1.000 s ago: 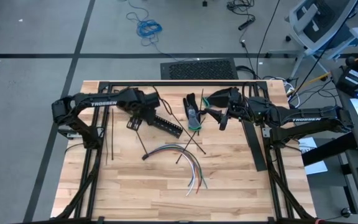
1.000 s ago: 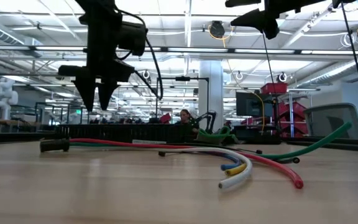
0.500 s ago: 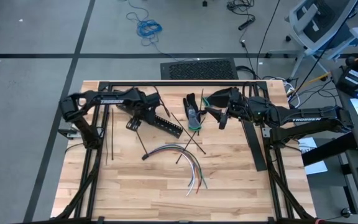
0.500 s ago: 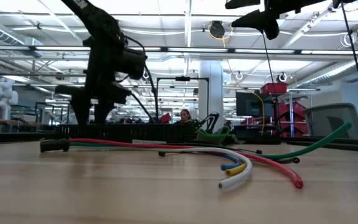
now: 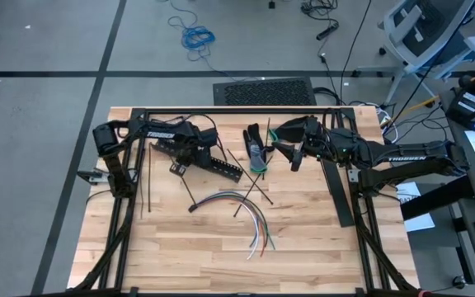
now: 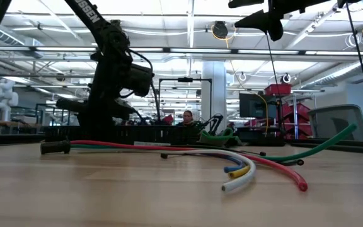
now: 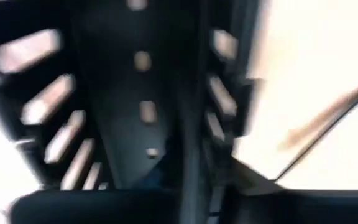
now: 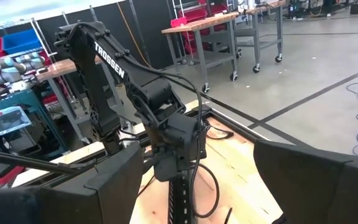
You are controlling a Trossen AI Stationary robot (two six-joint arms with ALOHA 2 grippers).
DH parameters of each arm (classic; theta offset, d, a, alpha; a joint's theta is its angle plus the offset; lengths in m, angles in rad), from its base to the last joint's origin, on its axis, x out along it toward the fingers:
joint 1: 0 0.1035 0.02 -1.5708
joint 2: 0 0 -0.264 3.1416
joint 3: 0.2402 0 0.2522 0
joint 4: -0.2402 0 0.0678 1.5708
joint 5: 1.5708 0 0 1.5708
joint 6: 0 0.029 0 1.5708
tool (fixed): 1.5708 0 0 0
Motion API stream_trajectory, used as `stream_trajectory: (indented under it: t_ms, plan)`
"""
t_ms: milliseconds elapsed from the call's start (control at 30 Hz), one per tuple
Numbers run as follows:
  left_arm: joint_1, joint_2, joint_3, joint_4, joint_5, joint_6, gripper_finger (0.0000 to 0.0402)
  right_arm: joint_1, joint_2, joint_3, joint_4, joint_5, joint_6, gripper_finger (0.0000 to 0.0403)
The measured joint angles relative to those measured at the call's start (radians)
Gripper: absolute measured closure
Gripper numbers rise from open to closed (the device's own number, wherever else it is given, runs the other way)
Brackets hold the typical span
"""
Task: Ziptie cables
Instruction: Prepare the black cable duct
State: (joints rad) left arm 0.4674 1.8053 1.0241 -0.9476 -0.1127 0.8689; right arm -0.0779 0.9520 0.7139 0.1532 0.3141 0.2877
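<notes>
Two dark arms, each lettered "TROSSEN" in white, reach over a wooden table [image 5: 180,247]. At left, the left gripper [image 5: 177,167] is down on the middle part of a black slotted rail [image 5: 213,164]; whether its fingers grip it is unclear. Thin dark zipties [image 5: 148,177] lie nearby. Mid-table fan the coloured cables [image 5: 242,206]. At right, the right gripper [image 5: 295,158] hovers, fingers apart.

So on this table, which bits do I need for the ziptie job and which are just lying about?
For the job:
- cables, loose coloured bundle mid-table
- zipties, thin dark strips by the left edge, more crossing near the cables
- left gripper, down on the slotted rail
- right gripper, waiting, fingers open
- black slotted rail

Lying about:
- long dark bar
- green-cuffed glove
</notes>
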Motion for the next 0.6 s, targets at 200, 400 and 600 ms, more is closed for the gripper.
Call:
stream_trajectory:
  t_ms: [200,400,600]
  plan:
    - [-0.022,-0.013,0.050,-0.040,-0.018,-0.094,0.0396,0.000,0.000,0.000,0.000,0.000,-0.025,0.0105]
    - [-0.070,-0.098,0.156,-0.098,0.005,-0.236,0.0399,0.000,-0.040,0.000,-0.009,0.092,-0.124,0.0105]
    - [-0.160,-0.189,0.226,-0.179,0.108,-0.485,0.0400,0.000,-0.149,0.000,-0.033,0.111,-0.158,0.0105]
